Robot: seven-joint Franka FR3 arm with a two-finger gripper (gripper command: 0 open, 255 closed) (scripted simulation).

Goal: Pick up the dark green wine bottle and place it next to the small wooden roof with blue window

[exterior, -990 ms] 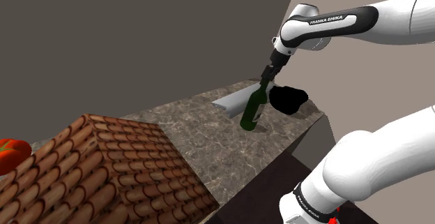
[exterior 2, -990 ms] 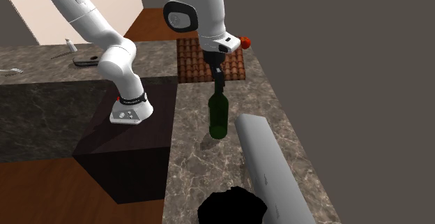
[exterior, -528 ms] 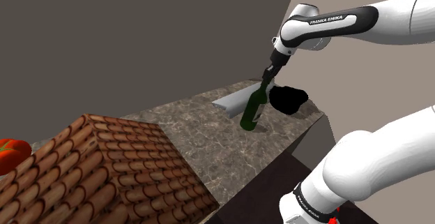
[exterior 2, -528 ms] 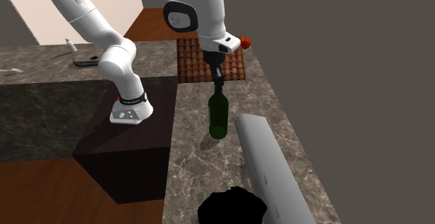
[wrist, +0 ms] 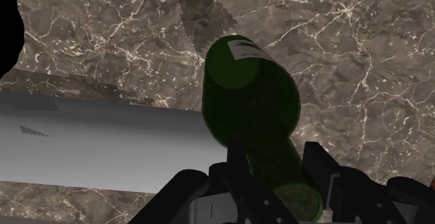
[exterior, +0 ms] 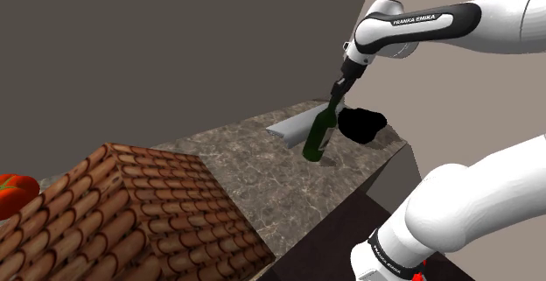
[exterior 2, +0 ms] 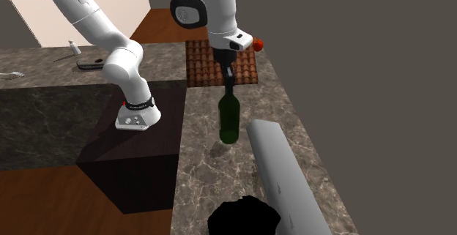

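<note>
I am gripping the dark green bottle [exterior: 317, 137] by its neck. In the wrist view the gripper [wrist: 275, 156] is clamping its two fingers [wrist: 237, 161] on either side of the glass just below the mouth. So I am counting the grasp as done.

The bottle is hanging roughly upright under the hand, over the far end of the stone counter [exterior: 254, 161]. It is just beside a long grey cylinder [exterior: 291, 128] that is lying on the counter, with a black shape [exterior: 361, 123] a little past it. Its base is sitting at or barely above the stone (I am not able to tell from these angles whether it is actually clear of the surface).

The carry and the placing are what I am judging to be left. The tiled roof [exterior: 131, 209] is standing at the opposite end of the counter, well apart from the bottle, with a red object [exterior: 13, 192] just beyond it. I am not seeing a blue window on the faces turned to the cameras, so I am reading the task as under way, with most of it ahead.
</note>
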